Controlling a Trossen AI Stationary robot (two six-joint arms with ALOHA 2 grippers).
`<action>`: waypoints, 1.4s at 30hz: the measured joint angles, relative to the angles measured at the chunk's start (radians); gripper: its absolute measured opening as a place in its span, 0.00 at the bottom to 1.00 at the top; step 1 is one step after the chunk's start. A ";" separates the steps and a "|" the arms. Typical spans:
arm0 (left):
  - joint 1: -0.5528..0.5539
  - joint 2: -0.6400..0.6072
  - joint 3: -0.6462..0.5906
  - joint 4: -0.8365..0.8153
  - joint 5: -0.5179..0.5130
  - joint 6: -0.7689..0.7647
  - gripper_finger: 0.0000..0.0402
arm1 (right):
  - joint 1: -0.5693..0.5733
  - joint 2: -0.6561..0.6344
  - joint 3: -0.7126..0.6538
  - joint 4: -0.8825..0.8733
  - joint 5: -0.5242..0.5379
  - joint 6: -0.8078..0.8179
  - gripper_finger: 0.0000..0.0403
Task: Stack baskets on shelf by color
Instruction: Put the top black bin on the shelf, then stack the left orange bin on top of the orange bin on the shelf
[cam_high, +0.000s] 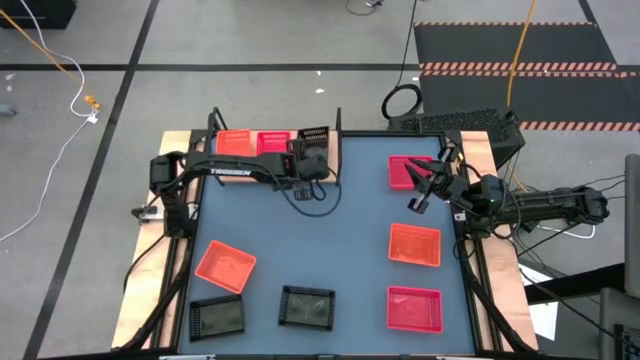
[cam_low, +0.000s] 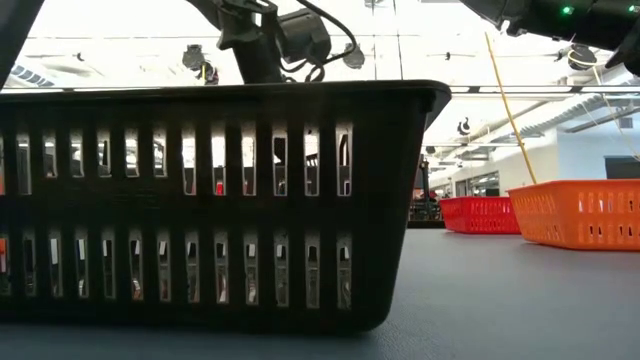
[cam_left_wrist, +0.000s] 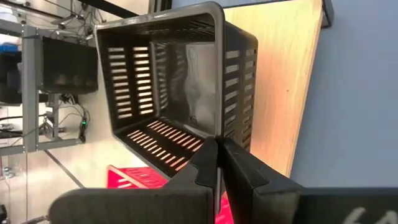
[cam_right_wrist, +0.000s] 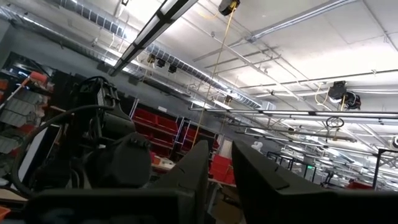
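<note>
My left gripper (cam_high: 305, 155) is at the far edge of the table, shut on a black basket (cam_high: 314, 135) over the pale wooden shelf (cam_left_wrist: 280, 81). On the shelf beside it sit an orange basket (cam_high: 235, 142) and a pink basket (cam_high: 272, 142). My right gripper (cam_high: 425, 190) is raised and open, and it hovers near the pink basket (cam_high: 404, 171) at the table's right far part. Its wrist view (cam_right_wrist: 222, 165) shows the ceiling, its own fingers, black equipment and the room beyond with shelves of red bins. My left gripper (cam_left_wrist: 219, 144) pinches the black basket's slotted side wall at its rim (cam_left_wrist: 219, 127), near a corner. One finger is inside the basket and one outside. The basket is tipped, with its open side turned toward the wrist camera, and it hangs over the shelf board.
Several more baskets lie on the blue-grey table: an orange one (cam_high: 225, 265) and two black ones (cam_high: 217, 317) (cam_high: 307, 307) toward the near left, and an orange one (cam_high: 414, 244) and a pink one (cam_high: 414, 308) on the right. A black basket (cam_low: 200, 200) fills the low view.
</note>
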 joint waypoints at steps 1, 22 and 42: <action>0.000 0.000 0.000 0.000 0.000 -0.004 0.04 | 0.000 0.000 0.000 0.001 0.000 0.002 0.16; -0.081 -0.185 0.000 0.010 0.076 -0.063 0.35 | 0.000 0.000 0.000 0.013 -0.003 0.023 0.16; -0.296 -0.273 0.000 -0.764 0.443 -0.689 0.30 | 0.001 0.000 0.000 0.036 -0.081 0.068 0.16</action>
